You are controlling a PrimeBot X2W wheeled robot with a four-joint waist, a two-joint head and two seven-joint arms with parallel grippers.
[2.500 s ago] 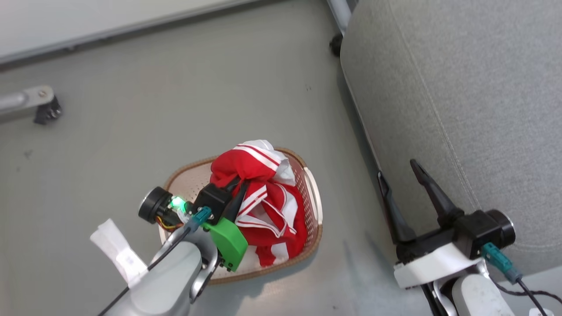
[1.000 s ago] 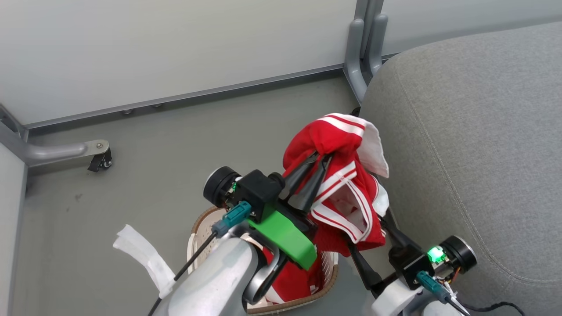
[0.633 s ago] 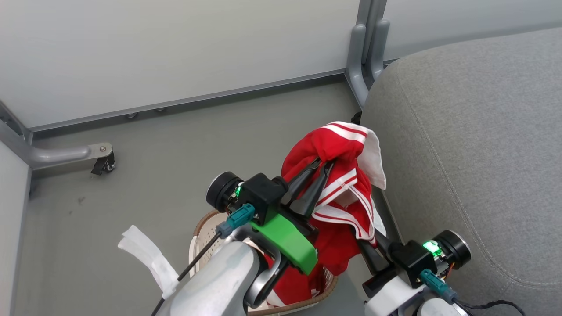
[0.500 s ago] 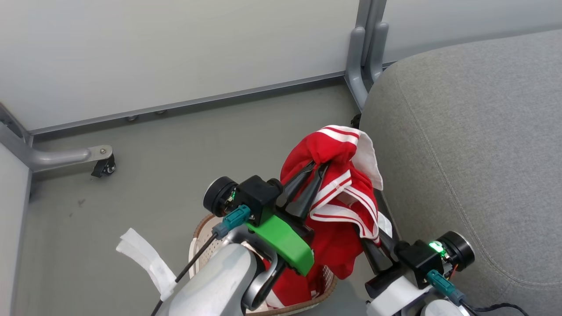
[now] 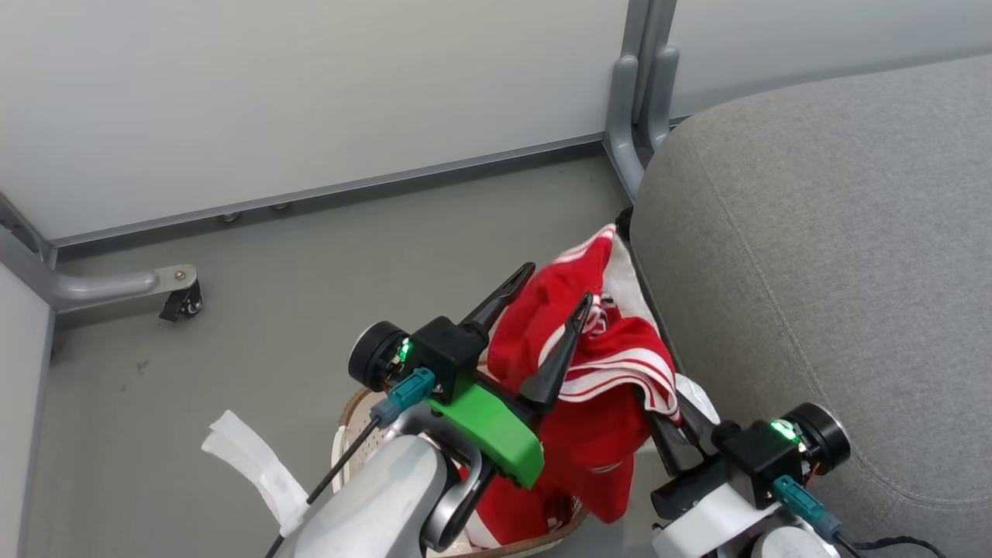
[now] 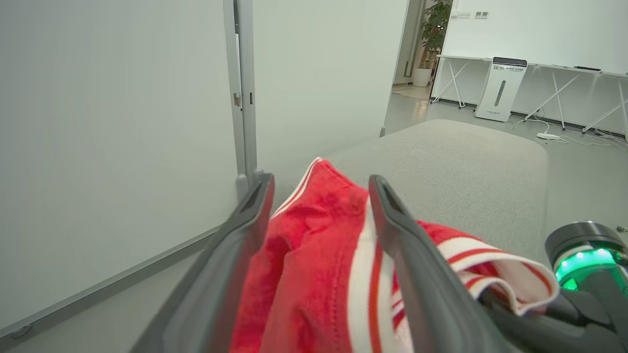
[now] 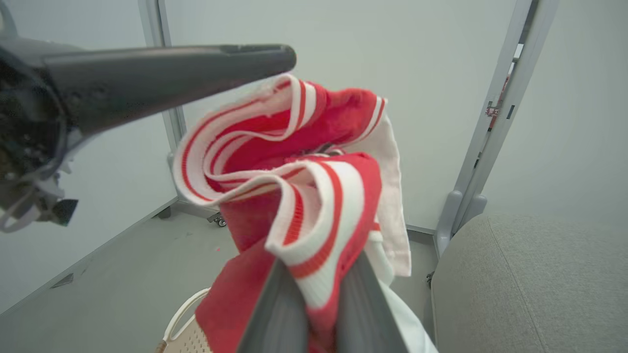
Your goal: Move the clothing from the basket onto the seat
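Pinching the clothing [image 5: 608, 368] in my right end effector [image 7: 319, 289]; left end effector [image 5: 556, 284] open, seat [image 5: 814, 232] at three o'clock.

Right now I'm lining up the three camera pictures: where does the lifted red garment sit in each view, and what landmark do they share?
Head view: red garment lower centre, hanging just left of the seat.
Left wrist view: red garment bottom centre, between the spread fingers of the left gripper.
Right wrist view: red garment at centre, pinched by the shut right gripper.
Shared landmark: the grey seat, toward the right in every view.
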